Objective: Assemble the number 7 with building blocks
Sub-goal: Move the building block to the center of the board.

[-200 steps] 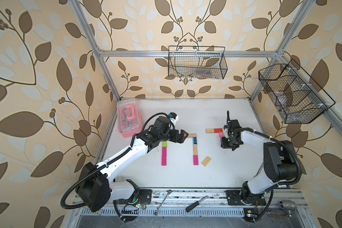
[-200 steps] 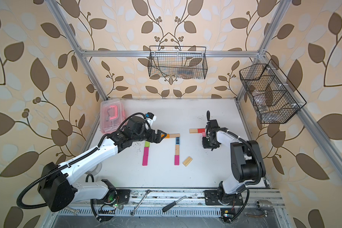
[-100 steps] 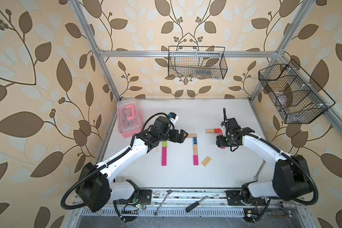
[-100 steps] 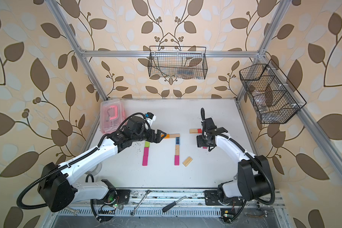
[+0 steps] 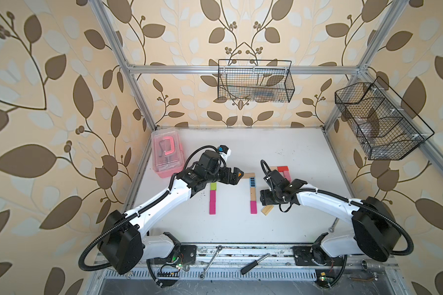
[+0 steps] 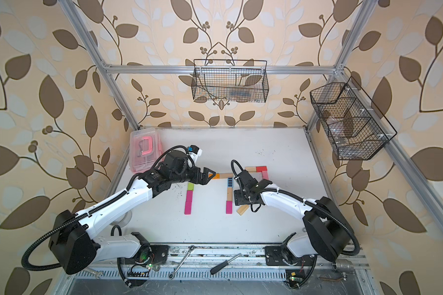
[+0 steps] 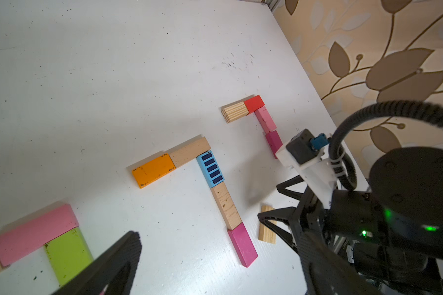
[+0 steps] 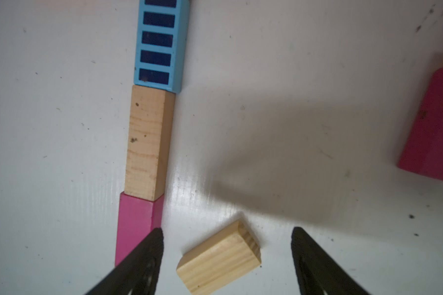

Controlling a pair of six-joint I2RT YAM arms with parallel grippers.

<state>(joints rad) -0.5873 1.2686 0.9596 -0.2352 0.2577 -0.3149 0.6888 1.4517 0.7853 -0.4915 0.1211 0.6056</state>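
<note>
Building blocks lie flat in three 7 shapes on the white table (image 5: 299,150). The middle one runs orange (image 7: 154,170), wood, blue striped (image 5: 252,182) (image 8: 160,43), wood, magenta (image 5: 253,207). A wood, red (image 5: 283,168), pink and magenta one lies to its right. A pink, lime green (image 5: 213,186) and magenta one lies to its left. One loose wood block (image 5: 266,210) (image 8: 219,258) lies skewed beside the middle magenta block. My right gripper (image 8: 226,229) hangs open just above it, a finger on either side, apart from it. My left gripper (image 5: 237,176) is open and empty over the orange block.
A pink translucent box (image 5: 167,157) stands at the back left corner. Wire baskets hang on the back wall (image 5: 255,81) and the right wall (image 5: 379,122). A wrench (image 5: 211,260) and a screwdriver (image 5: 255,263) lie on the front rail.
My right arm has swung from the red and pink blocks at the back toward the front, over the loose wood block, and its jaws have opened wider. The left arm has not moved.
</note>
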